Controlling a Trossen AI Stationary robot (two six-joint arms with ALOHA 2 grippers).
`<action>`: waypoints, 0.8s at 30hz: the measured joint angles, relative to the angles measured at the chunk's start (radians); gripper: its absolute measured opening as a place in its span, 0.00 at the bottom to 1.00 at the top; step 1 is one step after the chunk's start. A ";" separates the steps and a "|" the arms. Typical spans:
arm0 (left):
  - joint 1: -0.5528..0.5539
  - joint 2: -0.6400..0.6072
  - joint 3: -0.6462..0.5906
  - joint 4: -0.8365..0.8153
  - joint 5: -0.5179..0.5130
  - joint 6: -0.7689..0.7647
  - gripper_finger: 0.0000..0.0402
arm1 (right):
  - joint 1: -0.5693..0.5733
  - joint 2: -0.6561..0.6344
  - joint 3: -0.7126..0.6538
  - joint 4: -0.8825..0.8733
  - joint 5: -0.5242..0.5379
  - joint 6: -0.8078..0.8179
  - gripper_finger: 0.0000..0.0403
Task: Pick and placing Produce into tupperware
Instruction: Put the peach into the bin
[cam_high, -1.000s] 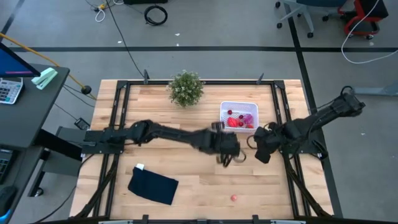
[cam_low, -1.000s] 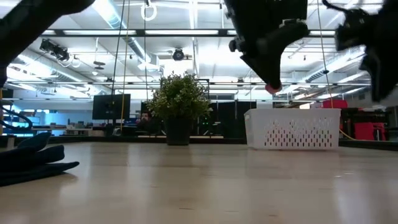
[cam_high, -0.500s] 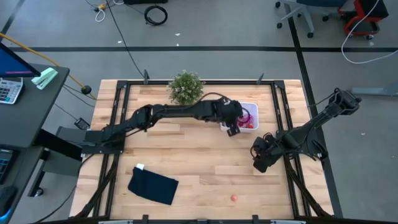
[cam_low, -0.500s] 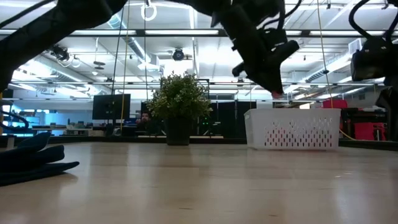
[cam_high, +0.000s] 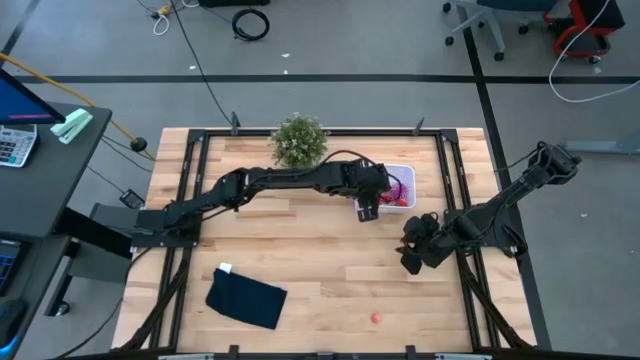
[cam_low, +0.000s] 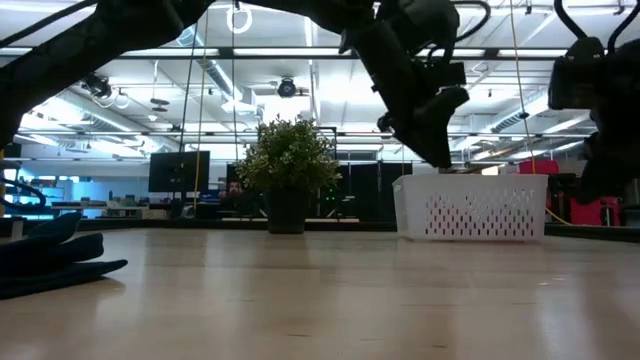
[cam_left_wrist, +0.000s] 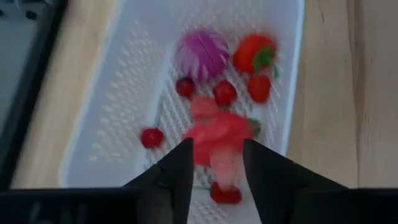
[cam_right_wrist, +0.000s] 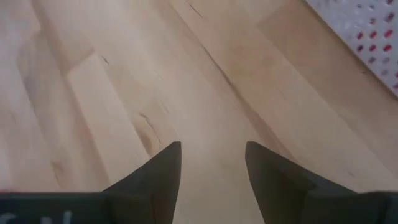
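Now the left gripper (cam_left_wrist: 214, 163) hangs over the near end of the white tupperware (cam_high: 406, 176), fingers parted, a blurred pink produce piece (cam_left_wrist: 219, 138) dropping among the fruit inside. Meanwhile the right gripper (cam_right_wrist: 211, 163), open and empty, has moved toward the last red fruit (cam_high: 376, 318).
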 joint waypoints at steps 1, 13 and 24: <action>-0.001 0.002 -0.002 -0.009 0.001 0.000 0.38 | 0.000 0.000 0.000 0.013 0.000 0.000 0.46; -0.018 -0.030 0.004 -0.097 -0.003 0.028 0.49 | 0.217 0.160 0.000 0.515 0.019 0.002 0.46; -0.015 -0.208 0.003 -0.439 -0.013 0.018 0.41 | 0.400 0.563 0.117 0.801 0.256 -0.097 0.46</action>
